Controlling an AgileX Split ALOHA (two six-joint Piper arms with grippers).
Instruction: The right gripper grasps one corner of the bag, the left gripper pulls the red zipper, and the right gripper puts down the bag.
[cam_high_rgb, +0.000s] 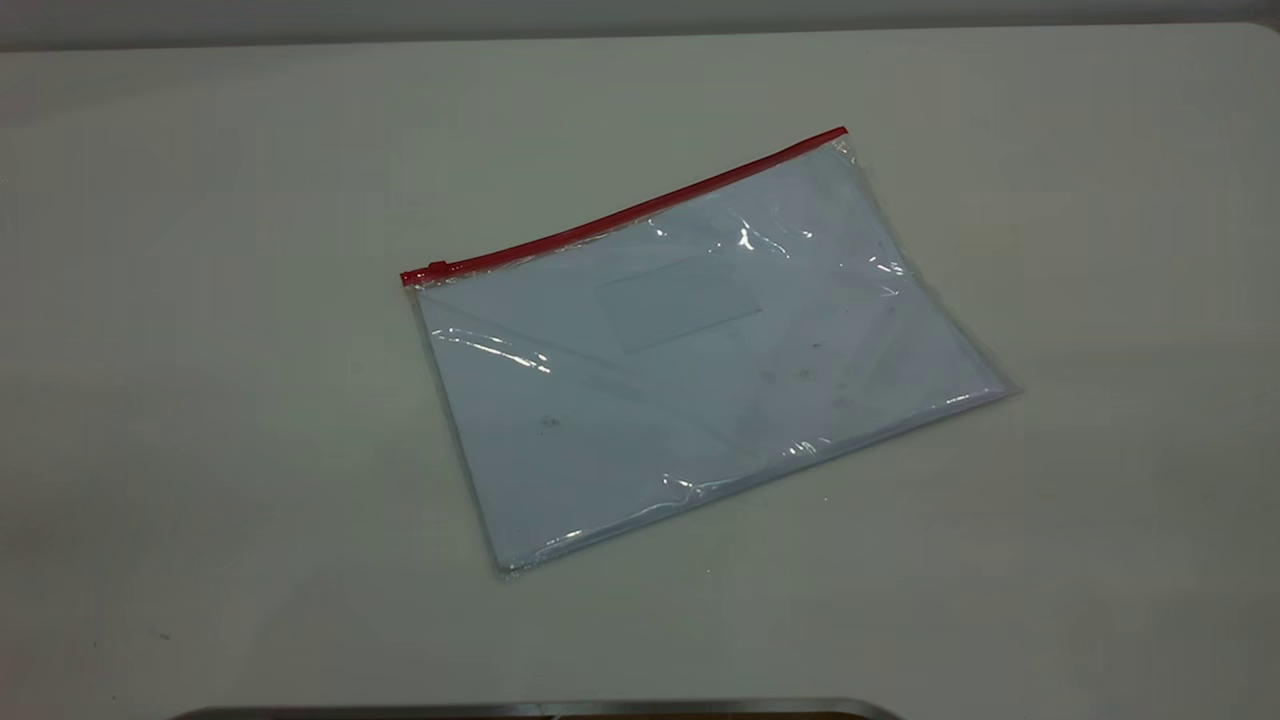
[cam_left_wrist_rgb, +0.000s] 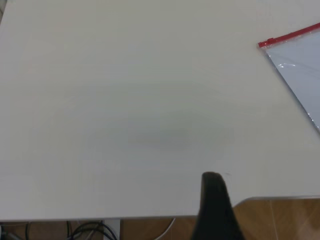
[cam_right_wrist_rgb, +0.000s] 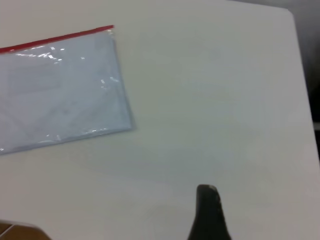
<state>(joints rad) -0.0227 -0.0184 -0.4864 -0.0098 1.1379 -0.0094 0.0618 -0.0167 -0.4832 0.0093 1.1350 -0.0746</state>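
You see the bag (cam_high_rgb: 700, 350) flat on the surface (cam_high_rgb: 200, 400), zipper (cam_high_rgb: 620, 214) along its 12 o'clock edge. Neither pincer touches it; you cannot tell either's opening.

Pale table (cam_high_rgb: 200, 400), plain and matte. The bag (cam_high_rgb: 700, 370) lies flat on it, askew. The red zipper (cam_high_rgb: 620, 215) runs along its far edge.

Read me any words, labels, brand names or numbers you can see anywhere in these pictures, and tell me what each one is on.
No readable text in any view.
The bag has a small label pocket on its front, which looks blank.
The red zipper shows no lettering.
A few dark specks on the sheets inside the bag are marks, not writing.
The table carries no print or signs.
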